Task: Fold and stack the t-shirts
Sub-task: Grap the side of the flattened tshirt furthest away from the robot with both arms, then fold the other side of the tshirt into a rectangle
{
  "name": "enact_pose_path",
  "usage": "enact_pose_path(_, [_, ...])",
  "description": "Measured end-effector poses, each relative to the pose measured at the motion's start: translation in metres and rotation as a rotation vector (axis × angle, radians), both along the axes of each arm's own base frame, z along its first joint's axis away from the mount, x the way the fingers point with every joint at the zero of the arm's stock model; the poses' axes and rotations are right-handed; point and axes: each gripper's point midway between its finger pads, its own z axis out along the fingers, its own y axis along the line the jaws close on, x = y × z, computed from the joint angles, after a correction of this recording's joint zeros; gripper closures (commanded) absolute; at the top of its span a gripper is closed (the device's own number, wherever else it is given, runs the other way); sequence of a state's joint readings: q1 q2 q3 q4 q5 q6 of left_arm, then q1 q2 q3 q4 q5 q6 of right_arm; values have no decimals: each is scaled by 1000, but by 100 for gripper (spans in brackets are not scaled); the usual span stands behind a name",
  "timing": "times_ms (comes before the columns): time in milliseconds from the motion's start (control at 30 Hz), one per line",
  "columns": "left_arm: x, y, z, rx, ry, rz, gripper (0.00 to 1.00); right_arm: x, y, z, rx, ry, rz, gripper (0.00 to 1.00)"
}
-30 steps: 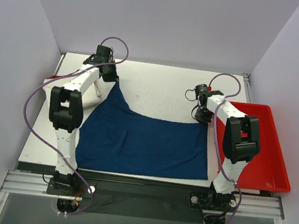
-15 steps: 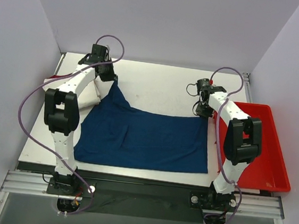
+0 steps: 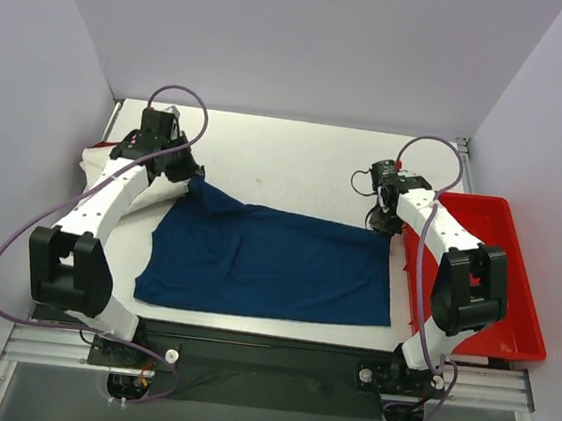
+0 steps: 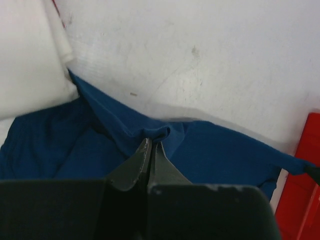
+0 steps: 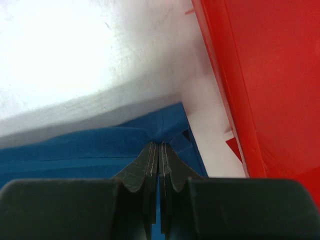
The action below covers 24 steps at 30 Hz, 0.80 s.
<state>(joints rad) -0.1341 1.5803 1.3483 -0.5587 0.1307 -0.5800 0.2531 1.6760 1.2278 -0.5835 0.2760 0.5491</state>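
The dark teal-blue t-shirt (image 3: 271, 262) lies spread over the middle of the table, folded so that no print shows. My left gripper (image 3: 190, 175) is shut on its far left corner; in the left wrist view the fingertips (image 4: 151, 145) pinch a bunch of blue cloth (image 4: 210, 150). My right gripper (image 3: 385, 222) is shut on the shirt's far right corner, next to the tray; in the right wrist view the gripper (image 5: 158, 146) pinches the blue cloth (image 5: 90, 147). The cream-white t-shirt (image 3: 129, 176) lies at the far left, partly under my left arm, and shows in the left wrist view (image 4: 30, 60).
A red plastic tray (image 3: 493, 293) stands at the table's right edge, close beside my right arm; its wall fills the right of the right wrist view (image 5: 260, 75). The white table (image 3: 296, 162) is bare behind the shirt. Grey walls close in the back and sides.
My left gripper has moved left and nearer with the shirt's corner, lowering it, so the raised peak of cloth has flattened. My right gripper has shifted only slightly, still holding its corner.
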Motion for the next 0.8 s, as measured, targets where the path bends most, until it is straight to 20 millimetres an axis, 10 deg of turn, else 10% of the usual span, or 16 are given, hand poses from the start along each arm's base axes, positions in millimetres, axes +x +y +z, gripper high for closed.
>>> enact_pose_path(800, [-174, 36, -15, -114, 79, 311, 100, -61, -8, -14, -25, 69, 64, 100])
